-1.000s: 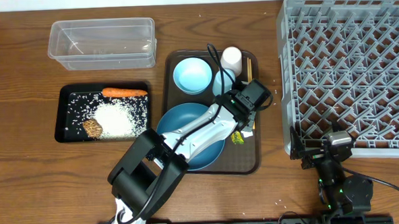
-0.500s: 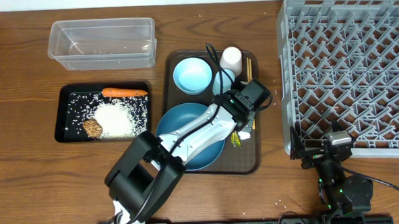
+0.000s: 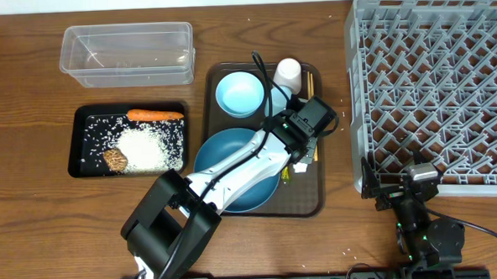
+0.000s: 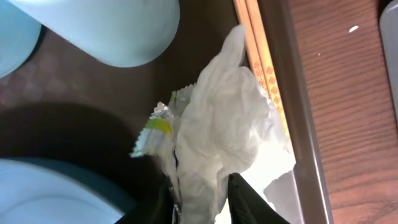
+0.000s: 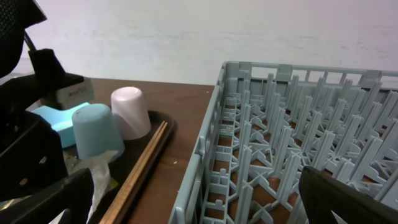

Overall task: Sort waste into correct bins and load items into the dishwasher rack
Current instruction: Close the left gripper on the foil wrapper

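**Overhead view: food waste binned, paper in hand, rack unloaded**

1. Reference point: the brown serving tray (image 3: 214, 80).
2. Done, as judged: the black tray (image 3: 76, 145), left of the serving tray, holds the carrot (image 3: 155, 115), the rice (image 3: 151, 149) and the brown lump (image 3: 115, 160).
3. In hand: the left gripper (image 4: 200, 205) is at the right edge of the serving tray. Its fingers are nipped on the lower fold of the paper (image 4: 224, 124). The paper is held up above the serving tray, partly over the chopsticks (image 4: 261, 68), with a wrapper (image 4: 152, 130) against its left side.
4. Left to do, waste: the clear tub (image 3: 127, 54), to the far left of the serving tray, holds nothing visible. The paper and the wrapper presumably belong there.
5. Left to do, dishes: the blue dish (image 3: 211, 158), the small bowl (image 3: 240, 94), the white cup (image 5: 130, 112), the light blue cup (image 5: 93, 130) and the chopsticks all sit on the serving tray.
6. The rack (image 3: 435, 89), right of the serving tray, shows no items.
7. The right gripper (image 3: 406, 183) is at the near left corner of the rack, fingers spread wide, holding nothing.
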You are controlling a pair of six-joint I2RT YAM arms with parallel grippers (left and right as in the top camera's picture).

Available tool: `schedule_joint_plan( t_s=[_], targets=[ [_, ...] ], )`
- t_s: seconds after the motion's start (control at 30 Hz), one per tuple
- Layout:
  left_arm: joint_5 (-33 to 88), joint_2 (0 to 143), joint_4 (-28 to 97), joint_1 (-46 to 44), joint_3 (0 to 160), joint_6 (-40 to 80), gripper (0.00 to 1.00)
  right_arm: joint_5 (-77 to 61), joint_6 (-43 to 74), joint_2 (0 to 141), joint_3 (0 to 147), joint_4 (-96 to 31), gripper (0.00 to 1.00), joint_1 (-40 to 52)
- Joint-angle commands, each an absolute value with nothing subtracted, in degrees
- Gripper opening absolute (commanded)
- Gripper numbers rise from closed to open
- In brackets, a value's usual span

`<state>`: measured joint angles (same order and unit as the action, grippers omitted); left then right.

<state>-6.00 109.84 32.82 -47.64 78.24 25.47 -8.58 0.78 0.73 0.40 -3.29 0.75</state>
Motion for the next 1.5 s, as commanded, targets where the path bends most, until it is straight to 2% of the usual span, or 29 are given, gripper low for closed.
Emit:
schedule_joint_plan(
  t_s=[0.0,0.9,1.2,1.47],
  targets=[
    [-6.50,108.53,33.12,-47.33,79.07,25.32,0.30,-8.84,0.14,0.78,0.32,-3.46,0.99,-0.05],
    [-6.52,108.55,36.40,-47.33,79.05,25.30,0.30,-8.84,0.14,0.78,0.32,-3.46,0.99,-0.05],
    [-6.52,108.55,36.38,-47.33,79.05,25.30,0.07,-8.84,0.14,0.78,0.32,-3.46,0.99,-0.05],
    [-6.72,108.53,35.81,-47.33,79.29,25.30,0.06,-8.84,0.14,0.78,0.32,-3.46,0.99,-0.05]
  ],
)
